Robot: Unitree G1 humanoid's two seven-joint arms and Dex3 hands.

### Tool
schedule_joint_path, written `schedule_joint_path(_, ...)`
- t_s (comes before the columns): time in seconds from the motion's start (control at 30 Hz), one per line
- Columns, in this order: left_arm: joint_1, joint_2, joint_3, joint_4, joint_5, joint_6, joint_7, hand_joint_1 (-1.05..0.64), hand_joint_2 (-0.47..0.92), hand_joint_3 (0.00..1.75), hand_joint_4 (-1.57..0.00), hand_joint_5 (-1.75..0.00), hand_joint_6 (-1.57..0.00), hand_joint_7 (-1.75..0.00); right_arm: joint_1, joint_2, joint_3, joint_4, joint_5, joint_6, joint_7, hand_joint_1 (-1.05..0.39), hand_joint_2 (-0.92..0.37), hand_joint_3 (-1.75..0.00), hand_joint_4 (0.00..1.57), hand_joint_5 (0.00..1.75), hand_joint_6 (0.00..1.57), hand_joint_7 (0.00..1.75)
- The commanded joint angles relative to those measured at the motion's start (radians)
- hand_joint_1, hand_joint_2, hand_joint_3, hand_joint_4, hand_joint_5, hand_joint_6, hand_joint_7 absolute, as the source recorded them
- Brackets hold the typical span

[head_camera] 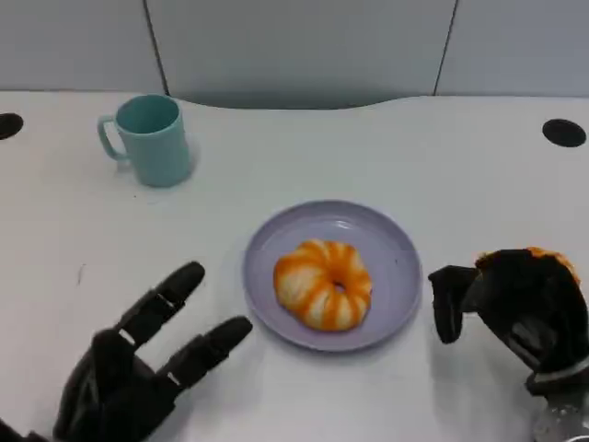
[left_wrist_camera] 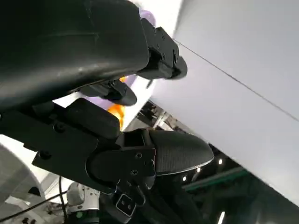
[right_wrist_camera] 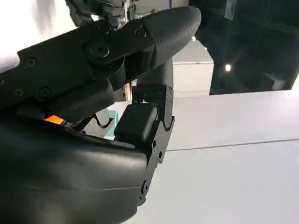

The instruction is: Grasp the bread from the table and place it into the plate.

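A: Where does the job stand?

B: Judging from the head view, the main step looks partly done. The orange-and-white glazed ring of bread [head_camera: 323, 284] lies in the middle of the round lavender plate [head_camera: 398, 250], which sits on the white table [head_camera: 304, 152].

A: And the hands?

B: The left hand [head_camera: 138, 364] is low on the near left side of the table, close to the plate, its black fingers [head_camera: 175, 287] spread and released, holding nothing. The right hand [head_camera: 517, 304] hangs just beside the plate's right rim, not touching the bread on the plate. Its fingers are curled inward. There is an orange patch along the top of that hand, and it is part of another piece of bread, but I cannot say for sure whether the hand is clenched on nothing or grasping it.

A: So what is left?

B: Possibly placing that other piece of bread on the plate too, if the right hand has it; the bread already there needs nothing more, as far as I can judge.

A: Do the wrist cameras add anything?

B: A little. The left wrist view catches slivers of lavender plate and orange bread [left_wrist_camera: 115, 111] past the hand's black shell, but not how the bread sits. The right wrist view shows a scrap of teal behind the hand, likely the teal ceramic mug [head_camera: 150, 140], which the head view shows standing upright at the far left of the table, well apart from the plate. The layout comes from the head view.
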Motion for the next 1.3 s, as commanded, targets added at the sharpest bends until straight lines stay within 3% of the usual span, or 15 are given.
schedule_joint_path(0.03, 0.019, -0.022, 0.006, 0.004, 0.057, -0.058, 0.015, -1.01, 0.92, 0.60, -0.71, -0.23, -0.51, -0.07, -0.025, -0.084, 0.006, 0.014, -0.028, -0.003, 0.003, -0.51, -0.92, -0.05, 0.93, 1.69, 1.05, 0.80)
schedule_joint_path(0.1, 0.014, -0.030, 0.001, 0.010, 0.082, -0.080, 0.011, -1.01, 0.92, 0.61, -0.71, -0.22, -0.51, -0.07, -0.024, -0.114, 0.030, 0.009, -0.067, -0.034, -0.012, -0.55, -0.92, -0.11, 0.94, 1.67, 1.07, 0.79)
schedule_joint_path(0.13, 0.014, -0.032, -0.003, 0.007, 0.096, -0.090, 0.014, -1.01, 0.92, 0.61, -0.71, -0.22, -0.52, -0.07, -0.025, -0.113, 0.023, 0.014, -0.057, -0.011, -0.010, -0.55, -0.92, -0.11, 0.94, 1.66, 1.07, 0.80)
schedule_joint_path(0.2, 0.017, -0.038, -0.006, -0.001, 0.115, -0.103, 0.020, -1.01, 0.92, 0.60, -0.72, -0.22, -0.54, -0.07, -0.034, -0.119, 0.017, 0.032, -0.055, 0.007, -0.010, -0.52, -0.91, -0.03, 0.93, 1.72, 1.15, 0.55)
schedule_joint_path(0.37, 0.018, -0.037, 0.008, 0.000, 0.116, -0.110, 0.000, -1.01, 0.92, 0.60, -0.74, -0.22, -0.57, -0.06, -0.023, -0.110, 0.007, 0.045, -0.055, 0.037, -0.031, -0.50, -0.90, 0.00, 0.96, 1.63, 1.28, 0.17)
schedule_joint_path(0.4, 0.019, -0.035, 0.012, -0.001, 0.112, -0.105, -0.003, -1.01, 0.92, 0.60, -0.75, -0.22, -0.57, -0.06, -0.017, -0.105, 0.012, 0.042, -0.065, 0.014, -0.042, -0.51, -0.91, -0.01, 0.96, 1.64, 1.31, 0.14)
schedule_joint_path(0.7, -0.006, -0.014, 0.059, 0.051, 0.102, -0.123, -0.063, -1.00, 0.92, 0.59, -0.78, -0.21, -0.60, -0.04, -0.027, -0.088, 0.029, 0.036, -0.080, 0.012, -0.030, -0.53, -0.89, 0.00, 0.91, 1.74, 1.31, 0.08)
schedule_joint_path(0.83, -0.019, -0.009, 0.079, 0.076, 0.100, -0.114, -0.086, -0.99, 0.92, 0.57, -0.79, -0.19, -0.62, -0.04, -0.024, -0.073, 0.017, 0.041, -0.069, 0.039, -0.041, -0.56, -0.89, 0.00, 0.90, 1.75, 1.29, 0.06)
schedule_joint_path(1.17, -0.026, -0.021, 0.087, 0.087, 0.113, -0.139, -0.081, -0.98, 0.92, 0.54, -0.83, -0.17, -0.71, -0.05, -0.022, -0.067, 0.001, 0.039, -0.072, 0.000, -0.042, -0.54, -0.91, 0.00, 0.94, 1.68, 1.37, 0.08)
schedule_joint_path(1.3, -0.032, -0.017, 0.085, 0.104, 0.144, -0.184, -0.073, -0.97, 0.92, 0.54, -0.91, -0.17, -0.82, -0.06, -0.021, -0.068, 0.007, 0.044, -0.077, 0.023, -0.055, -0.51, -0.90, 0.00, 0.95, 1.67, 1.37, 0.08)
